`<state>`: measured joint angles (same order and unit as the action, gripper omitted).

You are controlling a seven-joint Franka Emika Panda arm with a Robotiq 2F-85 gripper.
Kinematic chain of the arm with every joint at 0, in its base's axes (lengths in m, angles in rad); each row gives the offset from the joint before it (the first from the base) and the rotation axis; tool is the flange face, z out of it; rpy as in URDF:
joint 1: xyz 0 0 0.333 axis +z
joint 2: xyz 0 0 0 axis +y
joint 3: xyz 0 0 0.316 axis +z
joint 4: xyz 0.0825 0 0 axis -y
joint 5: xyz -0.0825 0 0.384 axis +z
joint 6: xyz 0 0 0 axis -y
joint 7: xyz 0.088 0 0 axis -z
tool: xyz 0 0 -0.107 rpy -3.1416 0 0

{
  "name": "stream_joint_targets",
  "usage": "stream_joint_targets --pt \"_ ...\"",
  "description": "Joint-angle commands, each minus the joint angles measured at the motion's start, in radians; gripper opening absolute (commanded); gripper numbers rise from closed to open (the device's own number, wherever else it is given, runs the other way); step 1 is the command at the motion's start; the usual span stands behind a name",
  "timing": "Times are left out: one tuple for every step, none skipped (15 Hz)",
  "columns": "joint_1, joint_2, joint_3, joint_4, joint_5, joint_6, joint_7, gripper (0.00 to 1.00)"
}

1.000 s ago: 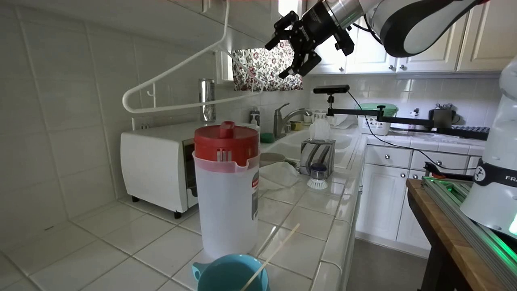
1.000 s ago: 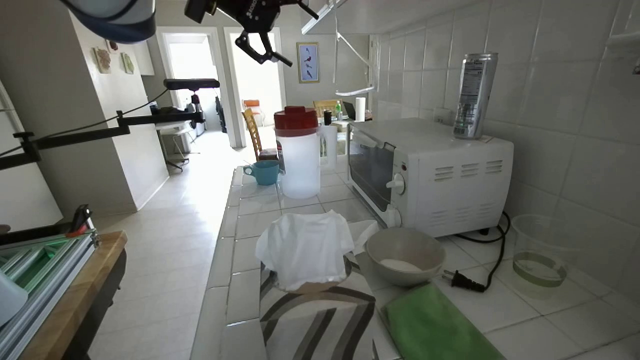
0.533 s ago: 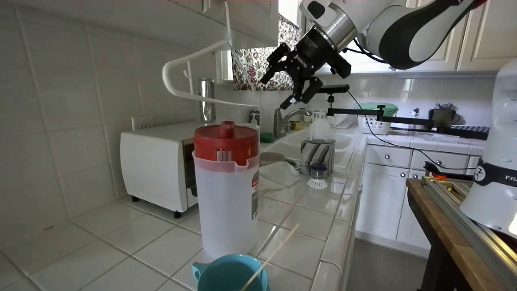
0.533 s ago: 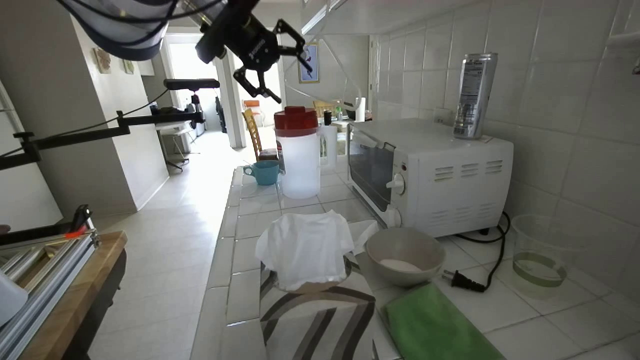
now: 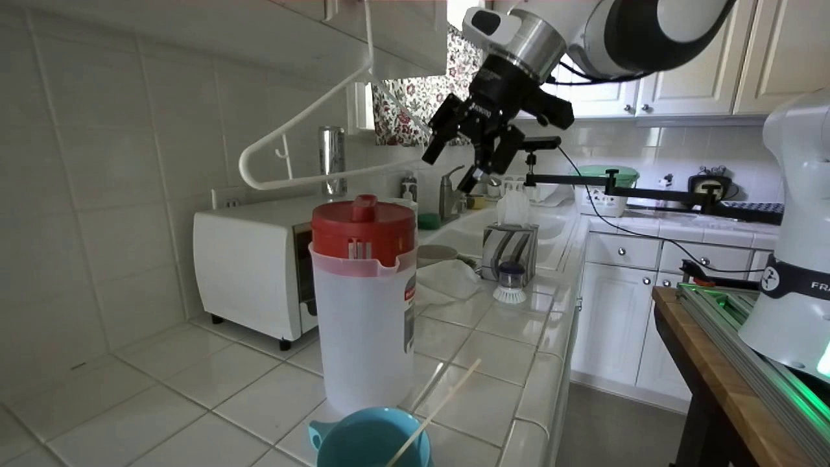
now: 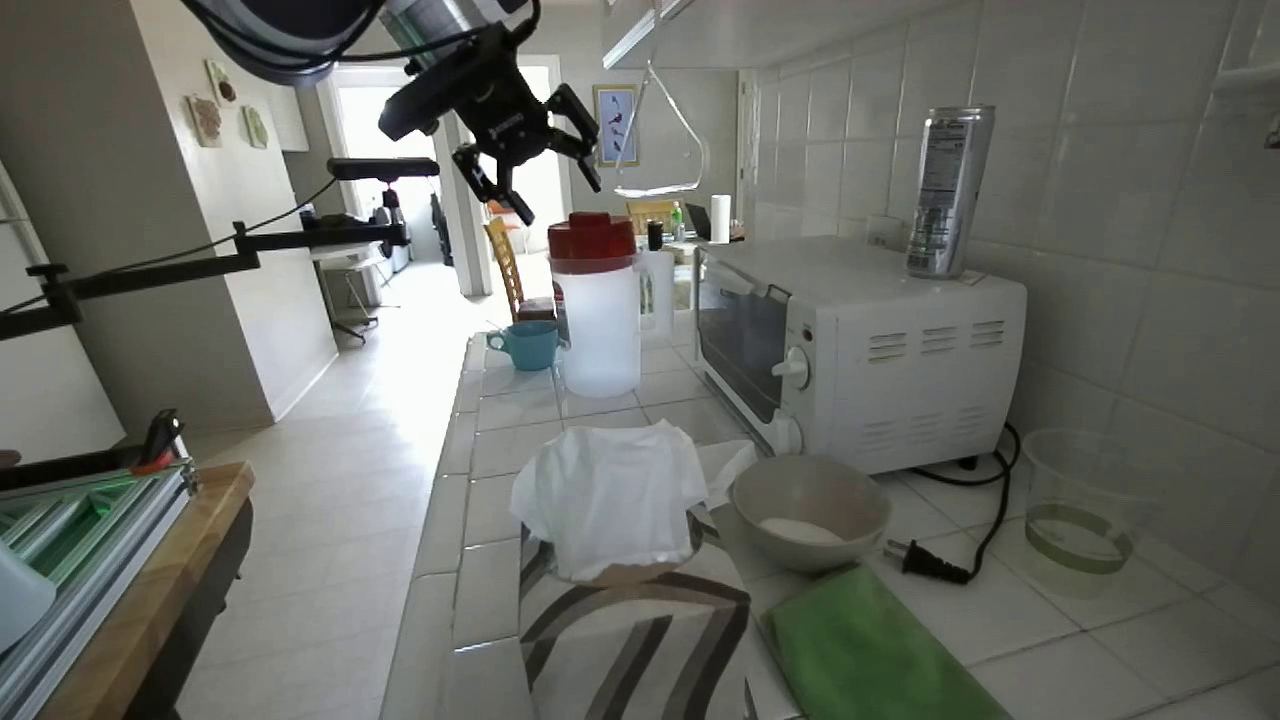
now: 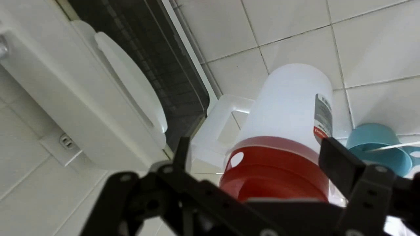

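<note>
In both exterior views my gripper [image 5: 447,170] [image 6: 560,198] hangs in the air above the counter, tilted downward, its jaws wide apart and holding nothing. Nearest below is a translucent pitcher [image 5: 366,318] [image 6: 600,335] with a red lid [image 5: 350,227], standing upright on the tiles. The wrist view shows the lid [image 7: 279,164] framed between the spread fingers [image 7: 341,164], with no contact visible. A white hanger [image 5: 272,184] [image 6: 655,190] dangles from the upper cabinet close to the gripper, apparently apart from it. A blue mug [image 6: 530,345] [image 7: 370,134] with a thin stick [image 5: 447,399] stands beside the pitcher.
A white toaster oven [image 5: 253,272] stands against the wall, bearing a silver can [image 6: 950,190]. A tissue box [image 6: 630,650], a bowl [image 6: 810,510] and a green cloth [image 6: 880,650] lie along the counter. A camera on a black arm [image 6: 380,168] juts over the floor.
My gripper has come down toward the pitcher's height and tipped to point more steeply downward. The hanger has swung to a different angle. Pitcher and mug have not moved.
</note>
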<state>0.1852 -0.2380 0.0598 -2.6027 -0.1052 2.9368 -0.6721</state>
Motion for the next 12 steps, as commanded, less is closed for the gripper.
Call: stream_joint_targets --pt "0.019 -0.022 -0.024 0.000 -0.012 -0.029 0.012 1.00" --pt "0.021 -0.034 -0.027 -0.002 -0.011 -0.045 0.012 1.00" --pt "0.024 -0.034 -0.027 -0.004 -0.009 -0.048 0.011 1.00" --pt "0.025 -0.032 -0.026 -0.005 -0.008 -0.048 0.011 1.00" --pt "-0.005 -0.029 -0.007 -0.001 -0.038 -0.063 0.054 1.00" --pt "-0.046 -0.028 0.018 0.007 -0.075 -0.097 0.131 1.00" --pt "-0.092 -0.029 0.044 0.006 -0.128 -0.111 0.211 1.00" --pt "-0.120 -0.034 0.058 0.007 -0.169 -0.137 0.286 1.00" --pt "-0.179 -0.039 0.102 0.006 -0.207 -0.156 0.362 1.00" --pt "-0.166 -0.039 0.085 0.008 -0.225 -0.192 0.422 1.00" --pt "-0.177 -0.041 0.096 0.009 -0.234 -0.225 0.475 1.00" --pt "-0.174 -0.034 0.099 0.009 -0.229 -0.256 0.515 1.00"
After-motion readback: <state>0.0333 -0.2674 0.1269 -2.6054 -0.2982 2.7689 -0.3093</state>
